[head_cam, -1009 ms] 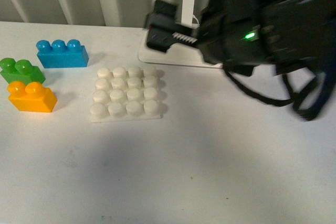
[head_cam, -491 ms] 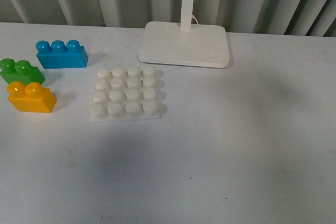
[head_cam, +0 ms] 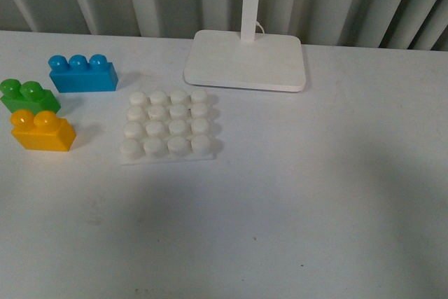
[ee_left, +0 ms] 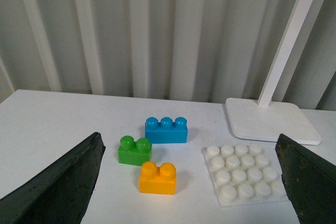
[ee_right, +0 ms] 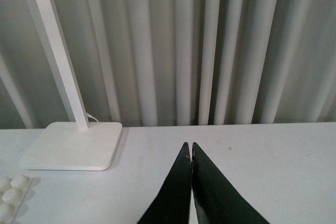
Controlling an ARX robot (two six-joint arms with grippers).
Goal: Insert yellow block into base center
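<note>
**Yellow block** [head_cam: 42, 131]: a small orange-yellow plastic brick, glossy, with a box-shaped body and two round studs on top. It stands upright on the desk [head_cam: 315, 201] at my far left, and nothing grips it.

**Base** [head_cam: 168, 125]: a flat, square white plate with a four-by-four grid of low round studs. It lies near the block on its right. All sixteen studs are bare.

**Step in hand:** I judge this to be the approach, with the pick-up not yet begun.

**Left hand** [ee_left: 189, 137]: its dark fingers are spread wide. In the left wrist view they frame the bricks and the base at a shallow angle across the desk.

**Right hand** [ee_right: 190, 148]: its fingers are pressed together and empty, over bare desk on the far side from the block.

**Next move:** I would lower the left hand over the yellow block and pinch its smooth side walls, keeping clear of its neighbours. The block's hollow underside then goes over the base's four middle studs.

**Green brick** [head_cam: 28, 96]: a two-stud brick just behind the yellow block.

**Blue brick** [head_cam: 82, 73]: a three-stud brick set further back.

**Lamp foot** [head_cam: 245, 59]: a smooth, matte white slab behind the base.
</note>
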